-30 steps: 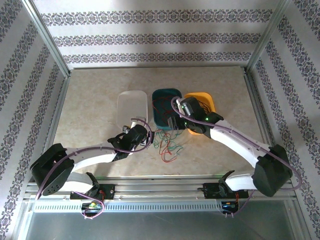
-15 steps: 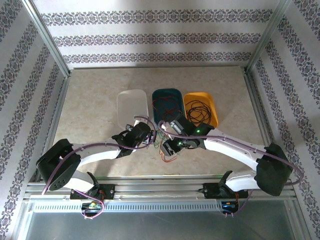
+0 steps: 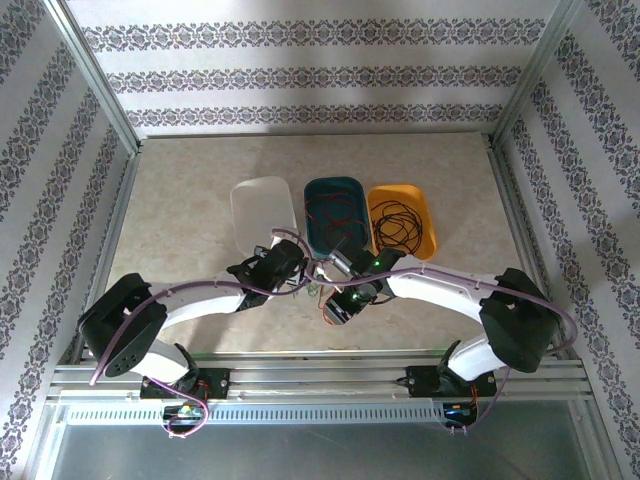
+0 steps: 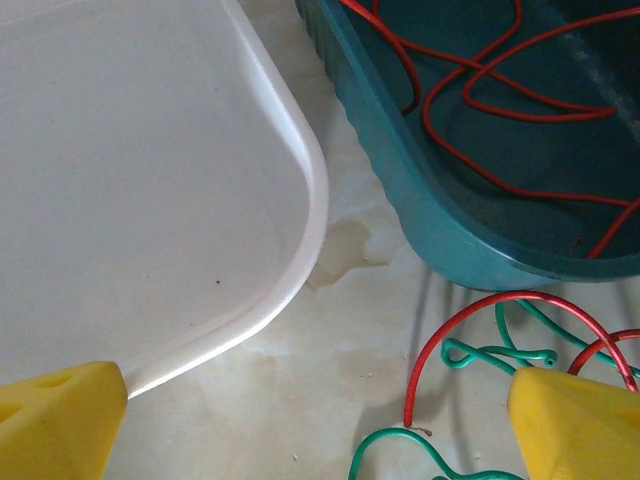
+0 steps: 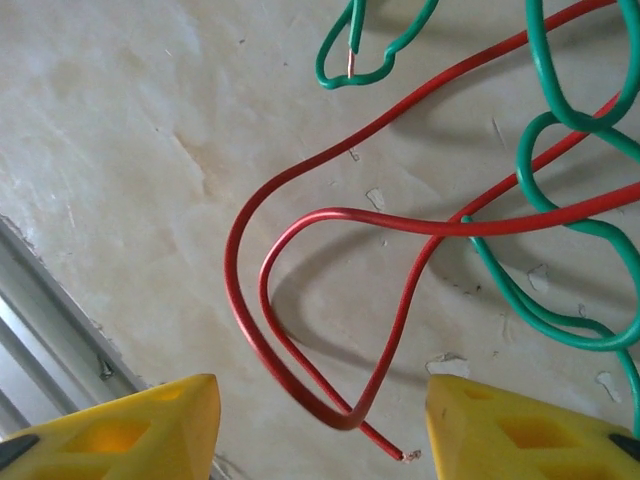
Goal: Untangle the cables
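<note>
Right gripper (image 5: 320, 425) part-open, straddling a red cable loop (image 5: 330, 213) tangled with green cable (image 5: 590, 342) on the bench, lower centre of top view, likely lining up a pick. Left gripper (image 4: 315, 425) wide, empty, just beside. Behind, teal tray (image 4: 400, 190) holds reds (image 4: 540, 117) and orange tray (image 3: 428, 225) holds blacks (image 3: 395, 222), apparently sorted by colour.

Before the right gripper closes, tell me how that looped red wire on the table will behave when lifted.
The red wire holds tight bends by itself, so it is probably springy, not limp, and should keep its loop. It looks thin, so likely light. It crosses a green wire, so lifting may drag that along.
</note>
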